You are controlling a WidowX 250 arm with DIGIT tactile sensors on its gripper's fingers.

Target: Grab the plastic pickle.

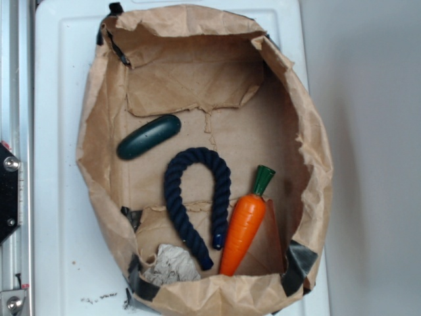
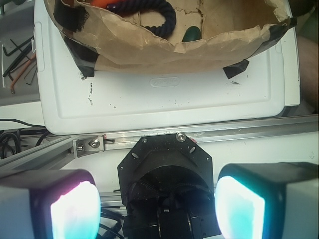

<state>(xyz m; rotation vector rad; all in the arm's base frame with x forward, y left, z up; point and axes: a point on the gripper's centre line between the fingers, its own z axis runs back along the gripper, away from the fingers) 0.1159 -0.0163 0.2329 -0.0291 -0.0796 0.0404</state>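
The plastic pickle [image 1: 148, 136], dark green and capsule-shaped, lies at the upper left inside a brown paper bag [image 1: 95, 125]. In the wrist view only a small green tip of the pickle [image 2: 191, 34] peeks over the bag's crumpled rim [image 2: 149, 50]. My gripper [image 2: 157, 206] is open, its two glowing pads [image 2: 75, 211] wide apart with nothing between them. It hangs back over the robot's black base, well away from the bag, and does not appear in the exterior view.
A navy twisted rope [image 1: 191, 197] arches in the bag's middle, an orange carrot [image 1: 245, 227] with a green top lies to its right, and crumpled paper [image 1: 172, 264] sits at the bottom. The bag rests on a white lid [image 2: 164, 99]. Allen keys [image 2: 17, 59] lie at left.
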